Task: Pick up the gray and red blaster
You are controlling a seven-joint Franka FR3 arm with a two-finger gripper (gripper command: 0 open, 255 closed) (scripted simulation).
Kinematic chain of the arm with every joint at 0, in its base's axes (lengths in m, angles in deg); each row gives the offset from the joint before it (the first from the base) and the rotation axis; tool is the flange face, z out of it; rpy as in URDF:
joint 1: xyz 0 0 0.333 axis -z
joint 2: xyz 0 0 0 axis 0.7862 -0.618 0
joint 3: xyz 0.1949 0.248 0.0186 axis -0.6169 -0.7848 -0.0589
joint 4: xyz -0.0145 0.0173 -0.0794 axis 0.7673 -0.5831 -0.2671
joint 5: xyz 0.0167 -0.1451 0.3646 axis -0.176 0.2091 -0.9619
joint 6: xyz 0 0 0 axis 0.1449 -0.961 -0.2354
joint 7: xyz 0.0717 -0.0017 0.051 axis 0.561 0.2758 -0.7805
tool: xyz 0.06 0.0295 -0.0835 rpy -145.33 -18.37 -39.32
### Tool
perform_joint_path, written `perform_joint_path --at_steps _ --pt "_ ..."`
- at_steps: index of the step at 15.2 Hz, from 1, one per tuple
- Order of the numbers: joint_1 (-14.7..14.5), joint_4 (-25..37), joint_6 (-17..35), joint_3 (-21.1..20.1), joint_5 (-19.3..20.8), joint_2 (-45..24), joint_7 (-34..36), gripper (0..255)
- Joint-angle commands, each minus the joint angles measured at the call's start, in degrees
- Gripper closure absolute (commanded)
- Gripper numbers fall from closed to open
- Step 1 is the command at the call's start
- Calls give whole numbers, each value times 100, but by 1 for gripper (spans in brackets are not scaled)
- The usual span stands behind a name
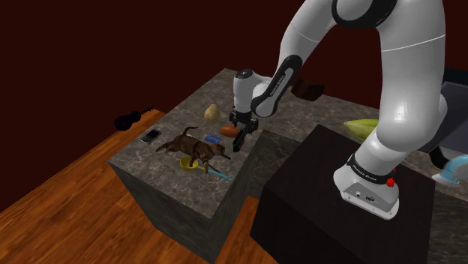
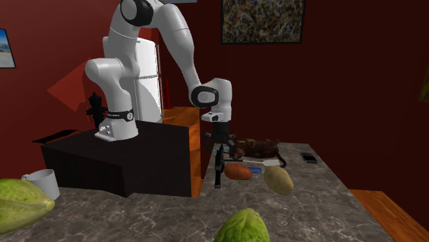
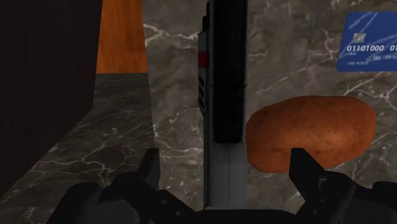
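Observation:
The blaster [image 3: 226, 76] is a long grey and black piece with a small red mark on its side. It lies on the dark marble counter [image 1: 172, 176] near the counter's edge, beside an orange-brown sweet potato [image 3: 308, 133]. My gripper [image 3: 226, 162] hangs right above it, open, one finger on each side of the blaster, and neither finger touches it. In the shoulder view the gripper [image 1: 241, 127] points down over the blaster [image 1: 238, 142]. In the second exterior view the blaster [image 2: 217, 170] stretches toward the camera below the gripper [image 2: 218, 141].
A blue card [image 3: 372, 41] lies past the sweet potato. On the same counter are a brown cat figure [image 1: 193, 146], a yellow bowl [image 1: 189, 163], a pale potato [image 1: 212, 113] and a phone [image 1: 150, 136]. The black stand [image 1: 337, 195] rises close beside the blaster.

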Motion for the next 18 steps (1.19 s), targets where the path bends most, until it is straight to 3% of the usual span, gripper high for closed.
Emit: perform_joint_path --at_steps 1,10,18 --pt "-17 1 34 25 28 -32 26 255" --pt "-18 12 21 18 20 -31 24 255" --pt "241 -203 -374 -322 -369 584 -328 255"
